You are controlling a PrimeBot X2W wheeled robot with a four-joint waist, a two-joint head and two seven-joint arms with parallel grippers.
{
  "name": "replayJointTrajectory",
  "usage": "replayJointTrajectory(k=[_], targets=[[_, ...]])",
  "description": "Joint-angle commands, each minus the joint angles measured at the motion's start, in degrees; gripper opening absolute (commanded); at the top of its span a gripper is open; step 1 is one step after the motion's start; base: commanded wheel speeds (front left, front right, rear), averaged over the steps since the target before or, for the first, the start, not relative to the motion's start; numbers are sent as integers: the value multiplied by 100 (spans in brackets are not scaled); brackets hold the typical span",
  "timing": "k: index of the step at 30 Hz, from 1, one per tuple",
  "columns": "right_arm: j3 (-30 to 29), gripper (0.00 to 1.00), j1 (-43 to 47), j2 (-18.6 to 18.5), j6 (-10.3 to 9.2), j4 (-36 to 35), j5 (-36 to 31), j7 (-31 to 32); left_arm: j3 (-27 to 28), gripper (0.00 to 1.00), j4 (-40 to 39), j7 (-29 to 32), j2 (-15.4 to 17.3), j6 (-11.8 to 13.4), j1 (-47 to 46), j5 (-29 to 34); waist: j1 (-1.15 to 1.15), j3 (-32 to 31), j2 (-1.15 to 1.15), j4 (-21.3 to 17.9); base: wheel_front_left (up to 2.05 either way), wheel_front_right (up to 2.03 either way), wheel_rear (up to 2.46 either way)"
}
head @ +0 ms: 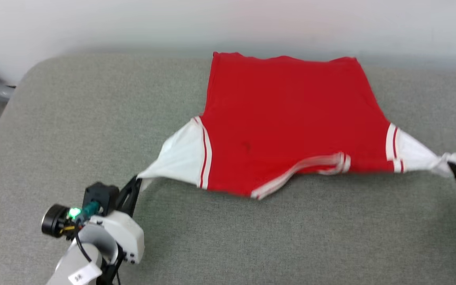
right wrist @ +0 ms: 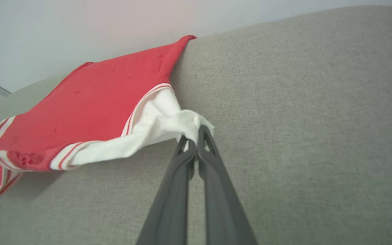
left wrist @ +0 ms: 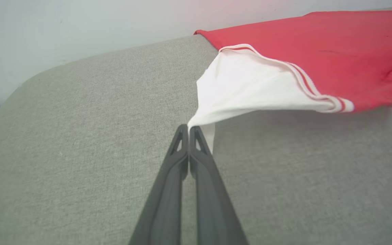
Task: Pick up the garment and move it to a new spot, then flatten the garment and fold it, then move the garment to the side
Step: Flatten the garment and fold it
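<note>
Red garment [head: 287,114] w/ white sleeves [head: 178,156], red-white striped trim [head: 206,158]; grey surface [head: 93,118].

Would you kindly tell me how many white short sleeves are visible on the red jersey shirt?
2. One white short sleeve is on the red jersey shirt's left side, pinched by the left hand; the other is on the right, pinched by the right hand.

The right gripper [head: 453,168] is running off the head view's right edge, its body mostly cut away. The left gripper [head: 136,183] is trailing an arm under the bottom edge, its white tag [head: 82,276] too small to read. The garment [head: 287,118] is lying with its underside hidden against the grey cushion [head: 73,118], sleeve tips buried between pinched fingers, and it's spilling past an edge in each wrist view.
</note>
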Motion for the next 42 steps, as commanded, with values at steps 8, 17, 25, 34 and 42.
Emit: replayJointTrajectory(k=[8,17,25,34,42], targets=[[169,0,1146,-415,-10,-759,22,489,16,0,-283,206,255,40,871,-197,2,-492,-1,-42,0,0,0],[-155,0,2273,-576,-10,-1474,410,1450,-83,0,-1045,858,587,-97,1933,-567,2,-665,-1,-38,0,0,0],[-436,0,2814,-547,-10,-2028,219,2121,-310,0,-1813,1444,673,-126,2351,-712,2,-638,-1,-16,0,0,0],[-997,100,2541,-275,-7,-2370,458,3150,-376,0,-2651,2157,806,-41,2294,-845,2,-392,-1,76,0,0,0],[-1536,100,1324,-150,-8,-3054,169,4409,-530,0,-3833,3077,1076,19,2416,-920,2,230,-1,245,0,0,0]])
